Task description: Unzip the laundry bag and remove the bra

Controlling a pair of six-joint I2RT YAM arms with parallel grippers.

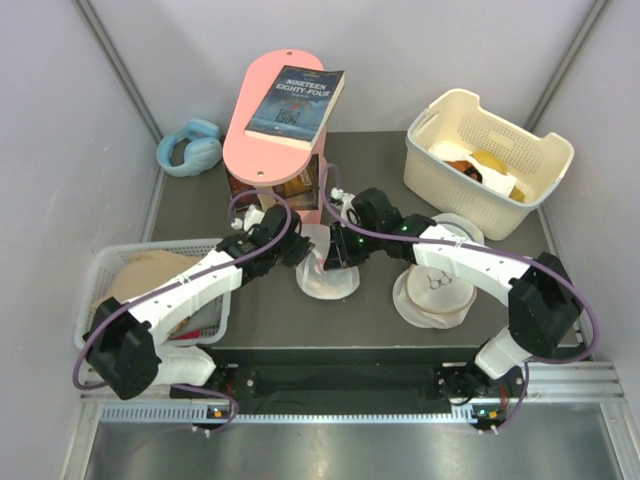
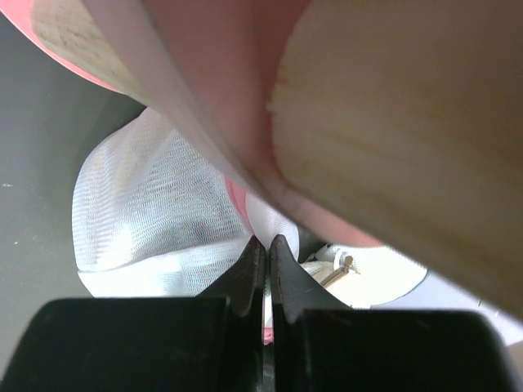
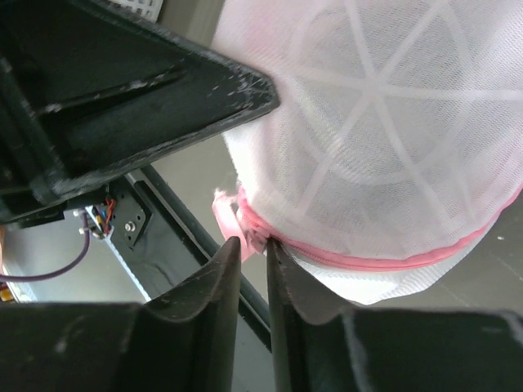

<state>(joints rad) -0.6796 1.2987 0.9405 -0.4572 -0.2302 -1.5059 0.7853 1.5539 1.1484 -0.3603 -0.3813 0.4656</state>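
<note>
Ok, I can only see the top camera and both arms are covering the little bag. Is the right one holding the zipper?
Observer: Yes. On the right wrist camera, the right gripper pinches the end of the pink zipper band on the laundry bag.
Operator: And what is the left one doing?
Observer: The left wrist camera shows the left gripper squeezed shut right against the bag's white mesh, with a sliver of pink between its fingers.
Operator: Is the bag unzipped yet?
Observer: It doesn't look so. The stretch of band on the right wrist camera looks closed, and nothing beige shows through the mesh there.
</note>
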